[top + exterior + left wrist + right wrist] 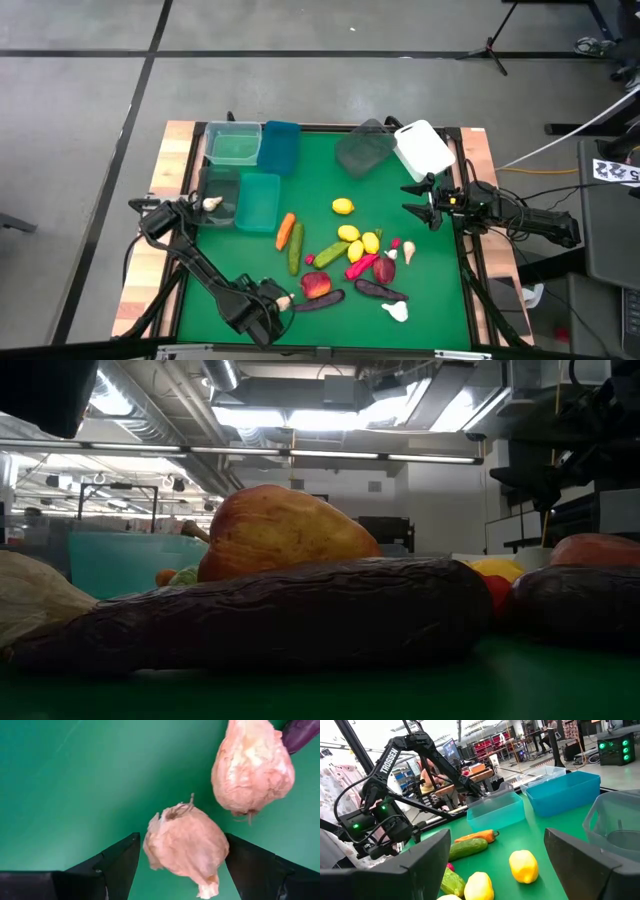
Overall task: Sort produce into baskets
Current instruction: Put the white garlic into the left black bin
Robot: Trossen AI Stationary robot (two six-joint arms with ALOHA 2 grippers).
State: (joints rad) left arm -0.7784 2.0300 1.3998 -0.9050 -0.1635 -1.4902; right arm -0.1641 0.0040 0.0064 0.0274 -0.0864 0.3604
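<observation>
A green mat [420,290] covered the bench, with ceiling lights in the room behind. The left gripper [177,865] was part open around a garlic bulb [186,845] on the mat; another bulb [252,767] lay just ahead. The right gripper [495,865] waited open near the lemons [524,866]. Only its view showed "TROSSEN" on the left arm [390,762].

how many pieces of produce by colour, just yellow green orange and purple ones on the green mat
yellow lemons: 4
green cucumbers: 2
orange carrot: 1
purple eggplants: 2
total: 9
</observation>
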